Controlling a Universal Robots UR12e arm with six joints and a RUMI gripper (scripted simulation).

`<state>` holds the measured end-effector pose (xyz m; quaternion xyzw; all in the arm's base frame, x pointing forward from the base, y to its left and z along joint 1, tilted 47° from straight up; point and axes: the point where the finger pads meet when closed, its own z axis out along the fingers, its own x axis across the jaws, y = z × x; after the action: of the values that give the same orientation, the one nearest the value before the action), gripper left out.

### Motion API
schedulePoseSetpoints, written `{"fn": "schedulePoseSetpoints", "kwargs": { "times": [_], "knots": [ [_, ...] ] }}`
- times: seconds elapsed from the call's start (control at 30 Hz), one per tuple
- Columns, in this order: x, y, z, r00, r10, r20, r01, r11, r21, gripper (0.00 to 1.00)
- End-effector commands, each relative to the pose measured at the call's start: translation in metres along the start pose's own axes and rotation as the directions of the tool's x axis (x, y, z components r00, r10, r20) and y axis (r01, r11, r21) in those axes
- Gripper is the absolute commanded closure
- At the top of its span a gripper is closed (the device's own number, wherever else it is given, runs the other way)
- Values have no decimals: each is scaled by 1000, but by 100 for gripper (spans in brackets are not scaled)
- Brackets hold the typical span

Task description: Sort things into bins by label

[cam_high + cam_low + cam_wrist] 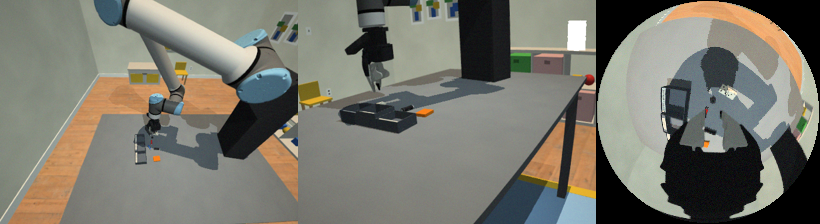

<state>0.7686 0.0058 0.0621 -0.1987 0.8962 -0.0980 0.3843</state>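
A row of dark open bins [140, 152] [398, 125] [676, 102] stands on the grey table [176, 190] [444, 164]. Beside the bins lie an orange block [156, 158] [425, 112] [706, 145], a dark cylinder [156, 148] [407, 108], a small red thing [151, 142] [706, 111] and a small blue thing [149, 147]. A white patterned piece [728, 91] [381, 102] lies behind them. My gripper [153, 132] [374, 86] [713, 110] hangs well above the table near the far end of the bins. Its fingers stand narrowly apart with nothing between them.
The black robot pedestal [249, 132] [484, 41] stands on the table to the right. The table's edge [562, 117] runs along the right, with a red ball [589, 79] at its far corner.
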Motion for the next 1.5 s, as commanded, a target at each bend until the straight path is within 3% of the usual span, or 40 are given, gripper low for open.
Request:
{"fn": "schedulePoseSetpoints", "kwargs": {
  "times": [0.0, 0.4, 1.4, 1.43, 1.47],
  "knots": [
    [0, 0, 13, 1000, 0, 1, 0, 1000, 0, 82],
    [0, 0, 53, 1000, 0, 1, 0, 1000, 0, 82],
    [0, 0, 65, 1000, 0, 0, 0, 1000, 0, 82],
    [0, 0, 65, 1000, 0, 0, 0, 1000, 0, 100],
    [0, 0, 65, 1000, 0, 0, 0, 1000, 0, 100]
  ]
}}
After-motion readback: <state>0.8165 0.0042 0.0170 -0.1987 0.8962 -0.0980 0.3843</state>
